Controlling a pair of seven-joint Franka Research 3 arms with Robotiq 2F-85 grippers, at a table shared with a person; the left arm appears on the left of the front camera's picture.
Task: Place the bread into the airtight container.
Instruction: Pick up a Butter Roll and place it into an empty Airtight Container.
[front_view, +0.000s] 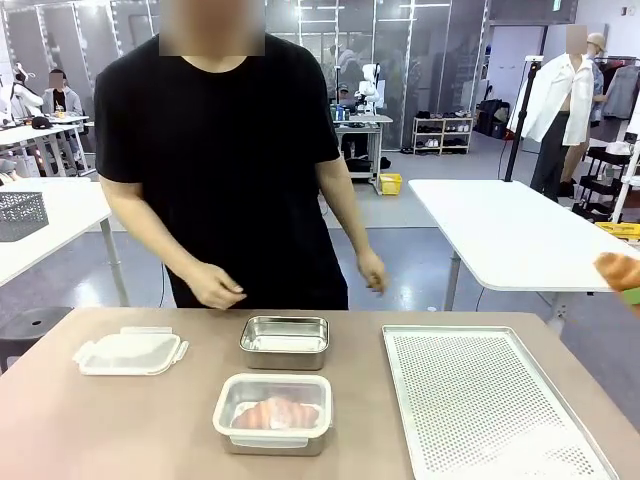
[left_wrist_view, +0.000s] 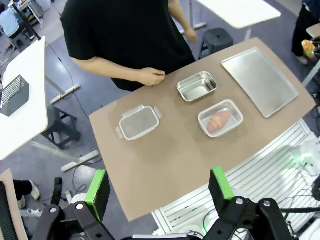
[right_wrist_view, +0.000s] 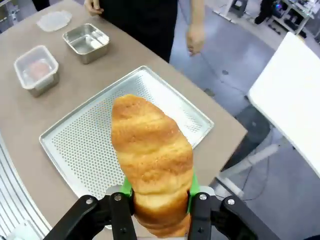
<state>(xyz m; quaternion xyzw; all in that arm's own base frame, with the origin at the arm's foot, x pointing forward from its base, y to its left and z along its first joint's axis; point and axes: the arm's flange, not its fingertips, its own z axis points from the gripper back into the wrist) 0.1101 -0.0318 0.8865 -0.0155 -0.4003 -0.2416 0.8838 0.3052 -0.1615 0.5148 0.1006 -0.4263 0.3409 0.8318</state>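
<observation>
Table (front_view: 120, 430) edge near tray (front_view: 480, 400) (bread (right_wrist_view: 150, 150) aloft)

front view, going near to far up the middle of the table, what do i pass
container with bread inside → empty steel container → person standing at the far edge

The left gripper (left_wrist_view: 159, 186) hangs high over the brown table (left_wrist_view: 165, 165), green pads (left_wrist_view: 97, 187) spread wide with nothing between them; below lie a clear lid (left_wrist_view: 138, 122), an empty steel container (left_wrist_view: 196, 86), a second container (left_wrist_view: 240, 116) with bread (left_wrist_view: 219, 120) in it, and a metal tray (left_wrist_view: 261, 80) off to one side; a person's hand (left_wrist_view: 150, 76) is at the far edge, near the lid.
</observation>
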